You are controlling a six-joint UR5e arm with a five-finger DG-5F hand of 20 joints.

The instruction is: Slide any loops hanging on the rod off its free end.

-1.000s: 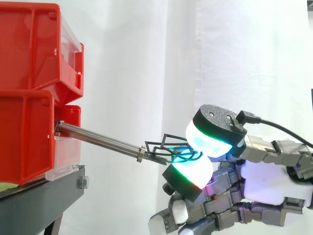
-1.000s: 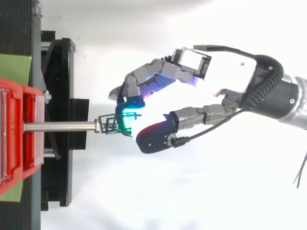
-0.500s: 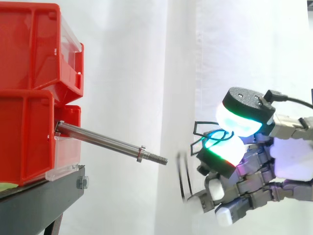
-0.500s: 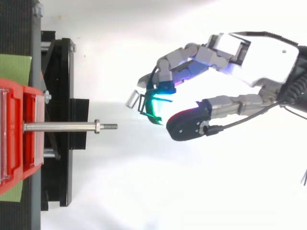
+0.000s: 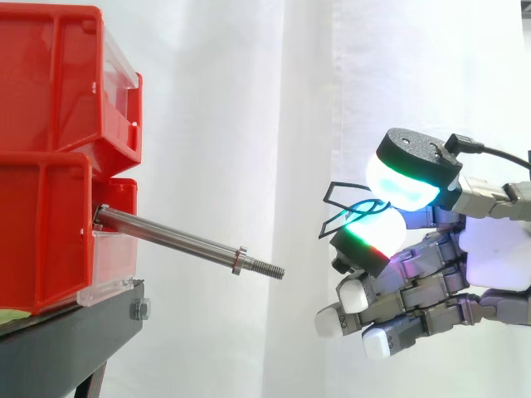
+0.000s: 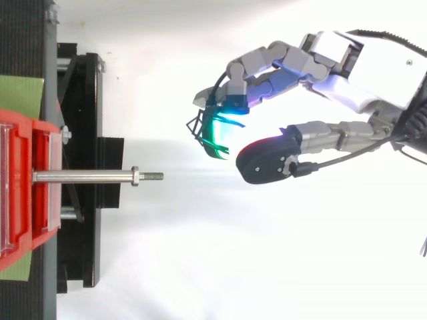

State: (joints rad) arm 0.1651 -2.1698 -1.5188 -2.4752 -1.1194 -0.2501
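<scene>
The loops [image 5: 340, 209] are thin dark wire, located right of centre in the side view. They are off the rod and well apart from its tip. I hold them pinched between two glowing fingertips [image 5: 404, 184] (cyan on the upper pad, green and red on the lower). My remaining fingers curl below them. My hand [image 5: 491, 264] sits at the right of the frame, with the pinch point higher than the rod's end.

The rod [image 5: 170, 240] projects from the lower red bin [image 5: 41, 236] at left and slopes down toward centre frame. A nut [image 5: 238, 261] sits just behind its threaded tip [image 5: 267, 269]. A second red bin [image 5: 50, 83] is stacked above, and both rest on the black stand [image 5: 70, 340]. In the top view, a green sheet [image 6: 20, 95] lies at the left edge beside the bins. A gap, backed by the white curtain [image 5: 232, 99], separates tip and loops.
</scene>
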